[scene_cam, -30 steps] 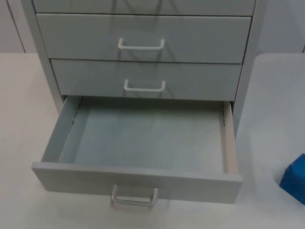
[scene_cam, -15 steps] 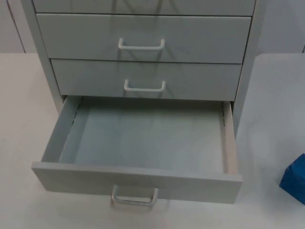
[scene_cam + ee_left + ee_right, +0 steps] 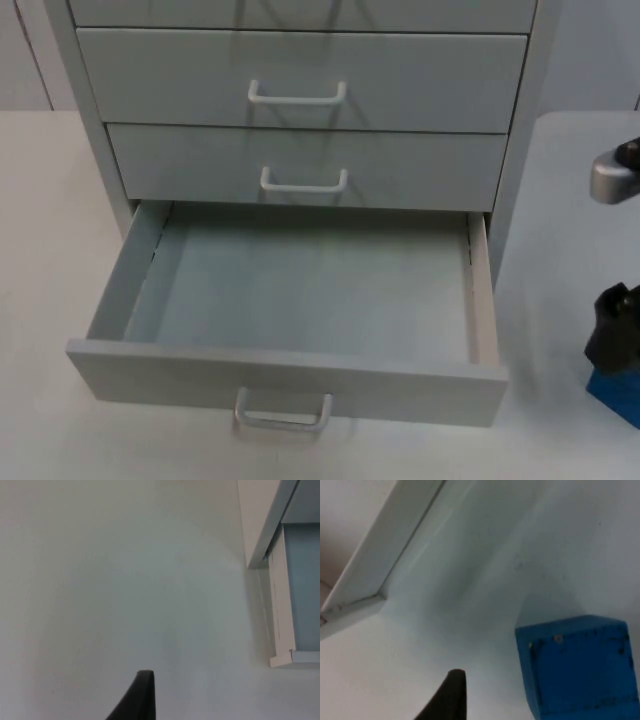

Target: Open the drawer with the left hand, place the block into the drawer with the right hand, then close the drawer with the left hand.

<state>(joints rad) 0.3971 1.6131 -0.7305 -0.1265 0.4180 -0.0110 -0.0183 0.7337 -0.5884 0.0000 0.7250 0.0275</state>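
Note:
The grey cabinet's bottom drawer (image 3: 290, 378) stands pulled out, its inside bare, its white handle (image 3: 283, 412) facing the table's front. A blue block (image 3: 612, 392) rests on the table to the drawer's right, at the picture's edge. My right gripper (image 3: 614, 335) hangs just above it and hides its upper part. In the right wrist view the block (image 3: 577, 667) lies close beside the gripper, apart from it. My left gripper (image 3: 141, 697) waits over bare table left of the drawer's side wall (image 3: 279, 630).
Two shut drawers with white handles (image 3: 297, 95) (image 3: 303, 182) sit above the open one. The cabinet body (image 3: 520, 150) stands between both arms. White table (image 3: 560, 300) runs to the right of the drawer, between it and the block.
The right arm has come into the top view from the right edge and now hangs over the blue block, covering its top. Drawer and block have not moved.

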